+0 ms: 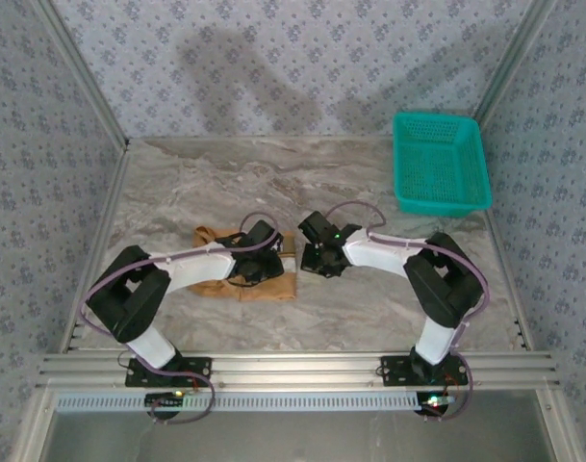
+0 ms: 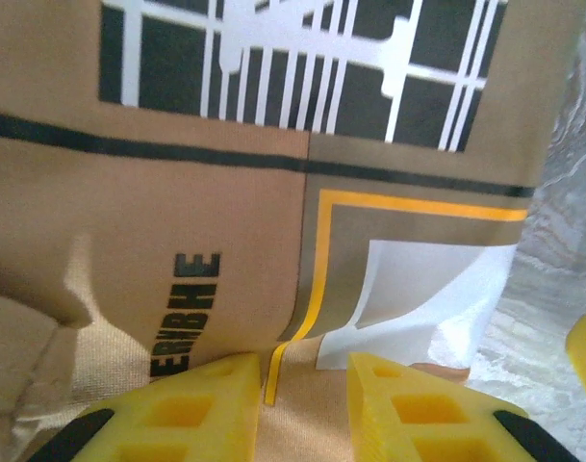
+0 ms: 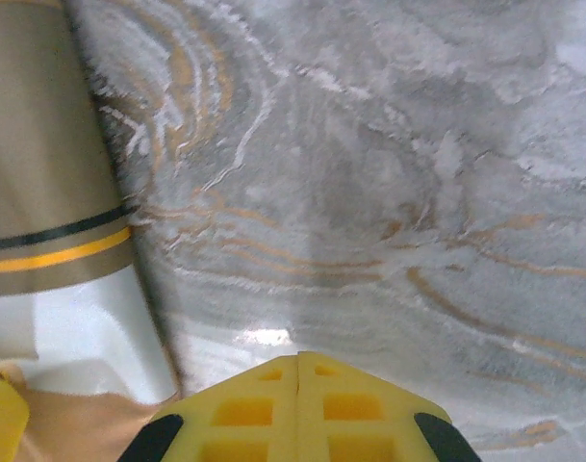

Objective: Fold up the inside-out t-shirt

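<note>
- The patterned walls closed in three sides of your cell; soft arm shadows lay on the back one.
- The marble-look table was grey with rust veins; in the right wrist view a bright glare patch sat on it just ahead of the fingers.
- Your left arm and right arm both reached toward the middle, and their tips were near each other but apart.
- The green basket stood at the far right corner, well apart from everything else.
- The t-shirt lay as a tan bundle left of centre; from above, the left arm hid most of it, so you could not tell how its layers were folded.
- Up close the cloth showed a dark panel with white lines, a black stripe, a yellow line and a white patch; its black lettering was cut off by a finger.
- Your left gripper was over the shirt with its jaws narrowly parted and cloth showing through the gap; whether the pads touched it, you could not tell.
- Your right gripper was over bare marble just beside the shirt's edge; its fingers were almost shut, with nothing to be seen between them.
</note>
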### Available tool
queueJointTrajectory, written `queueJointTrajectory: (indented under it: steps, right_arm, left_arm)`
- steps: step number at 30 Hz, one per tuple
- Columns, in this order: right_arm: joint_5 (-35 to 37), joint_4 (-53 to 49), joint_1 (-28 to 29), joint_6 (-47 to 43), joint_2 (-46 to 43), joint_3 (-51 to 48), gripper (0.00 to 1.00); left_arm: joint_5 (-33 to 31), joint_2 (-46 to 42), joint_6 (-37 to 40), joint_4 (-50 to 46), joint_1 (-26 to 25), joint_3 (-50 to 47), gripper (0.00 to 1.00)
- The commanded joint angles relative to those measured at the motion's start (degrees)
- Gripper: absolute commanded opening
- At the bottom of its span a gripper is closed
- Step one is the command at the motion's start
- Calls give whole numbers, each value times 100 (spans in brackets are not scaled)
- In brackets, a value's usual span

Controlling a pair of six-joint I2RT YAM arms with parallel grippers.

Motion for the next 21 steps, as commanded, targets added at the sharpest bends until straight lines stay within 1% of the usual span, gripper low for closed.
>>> queueJointTrajectory:
  steps: [1, 4, 9, 11, 15, 17, 21]
  right_arm:
    - [280, -163, 111, -75, -288, 297, 5]
    - [29, -5, 25, -208, -10, 650, 6]
    - [-499, 16, 5, -279, 999, 1637, 5]
    - [-632, 70, 0, -181, 1351, 1797, 5]
    - [-640, 57, -18, -37, 1920, 1870, 3]
    - [-534, -76, -11, -35, 2073, 1808, 2]
    - [-308, -98, 11, 51, 1930, 1260, 1]
  left_arm:
    - [-245, -319, -54, -30, 52, -78, 29]
    - [-273, -409, -63, -38, 67, -131, 29]
    - [-242, -383, -117, 73, 105, -347, 27]
    - [-262, -401, -139, 126, 147, -480, 27]
    - [-194, -565, -148, 318, 445, -930, 26]
    - [-185, -746, -78, 257, 643, -1089, 26]
    - [-156, -1361, 147, 2, 1194, -1456, 26]
